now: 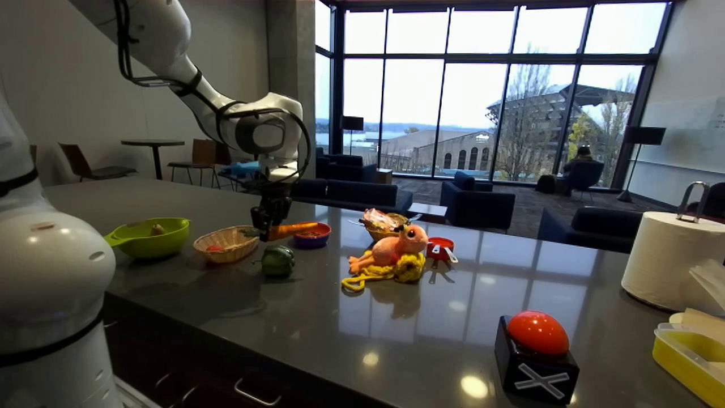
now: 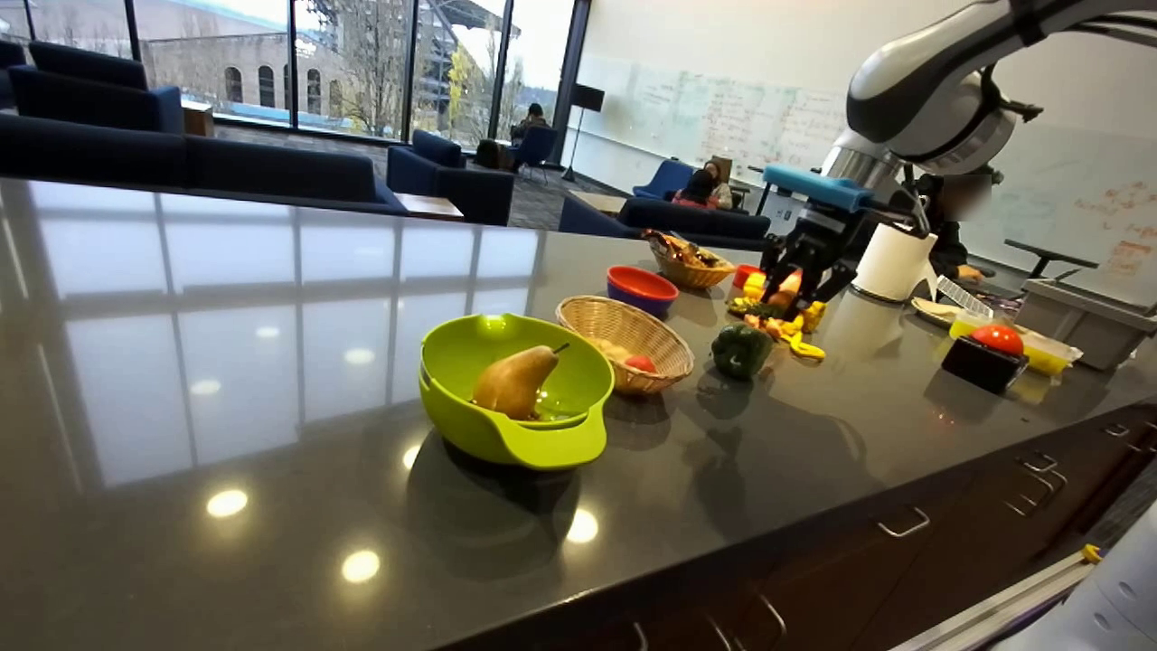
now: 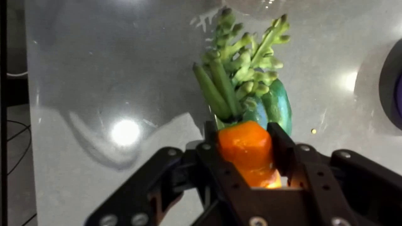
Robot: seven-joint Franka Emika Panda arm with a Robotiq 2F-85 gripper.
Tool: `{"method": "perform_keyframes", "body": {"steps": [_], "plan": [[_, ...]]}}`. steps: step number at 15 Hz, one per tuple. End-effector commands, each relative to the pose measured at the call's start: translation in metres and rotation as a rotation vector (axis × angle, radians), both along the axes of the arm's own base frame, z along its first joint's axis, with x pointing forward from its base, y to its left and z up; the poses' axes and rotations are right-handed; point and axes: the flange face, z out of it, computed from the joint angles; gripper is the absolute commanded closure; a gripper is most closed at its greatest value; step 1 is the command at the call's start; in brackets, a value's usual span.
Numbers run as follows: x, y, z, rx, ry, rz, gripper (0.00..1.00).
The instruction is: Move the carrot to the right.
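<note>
Slim orange toy carrot (image 3: 246, 147) with leafy green top: held above the counter (image 1: 317, 328), clamped between the black two-finger gripper's (image 3: 242, 128) fingers near the leaf end. Should be light and fairly stiff, maybe slick enough to twist in the pads. Hold looks off-centre, so the tip may droop; mid-body would balance better. Avoid the leaves, probably bendy

Nearest: round dark-green glossy pepper (image 1: 278, 261) just below, gap can't be judged; leaves could snag it. Then round red-and-purple bowl (image 1: 311, 242) by the tip, oval woven basket (image 1: 235, 254) leaf side. Farther: orange-pink plush toy (image 1: 391, 249) on yellow knitting; if "right" means that way, it's in the path, go over. Black box with red dome button (image 1: 537, 358) well apart
</note>
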Motion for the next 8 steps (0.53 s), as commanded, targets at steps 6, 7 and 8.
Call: {"method": "perform_keyframes", "body": {"steps": [6, 7, 8], "plan": [[-0.020, -0.056, -0.008, 0.018, -0.011, -0.452, 0.81], [-0.022, -0.061, -0.009, 0.021, -0.008, -0.502, 0.81], [-0.023, -0.067, -0.011, 0.025, -0.005, -0.551, 0.81]]}}
